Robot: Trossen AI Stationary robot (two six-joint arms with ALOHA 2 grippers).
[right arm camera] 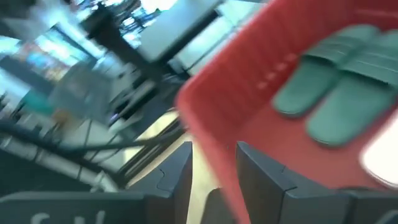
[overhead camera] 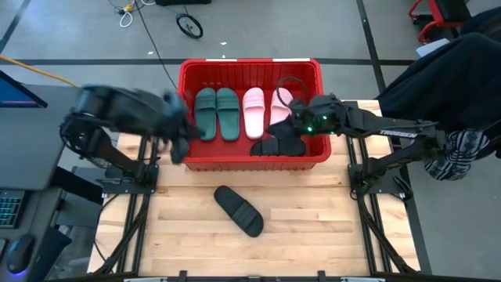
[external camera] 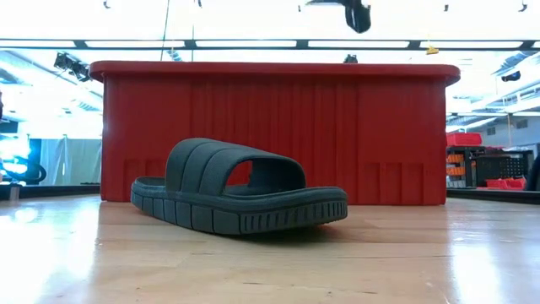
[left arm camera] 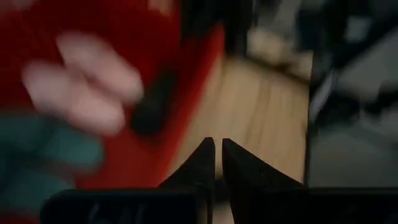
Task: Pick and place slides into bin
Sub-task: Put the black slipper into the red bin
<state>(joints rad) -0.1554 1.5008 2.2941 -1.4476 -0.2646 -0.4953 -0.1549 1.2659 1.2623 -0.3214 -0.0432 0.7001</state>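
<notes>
The red bin (overhead camera: 250,63) stands at the table's far middle. Two dark green slides (overhead camera: 216,113) and two pale pink slides (overhead camera: 262,110) lie side by side on its floor. One black slide (overhead camera: 278,147) lies crosswise inside the bin along its near wall. My right gripper (overhead camera: 283,125) is high above it, open, with nothing between its fingertips (right arm camera: 212,158). The other black slide (overhead camera: 239,210) rests sole down on the wood in front of the bin (external camera: 240,190). My left gripper (overhead camera: 178,145) is shut and empty beside the bin's near left corner (left arm camera: 215,158).
The bin's tall near wall (external camera: 270,135) rises right behind the slide on the table. A person in dark clothes (overhead camera: 458,70) is beyond the table's right edge. A monitor (overhead camera: 16,90) and keyboard are at the left. There is bare wood (overhead camera: 337,227) at the table's near right.
</notes>
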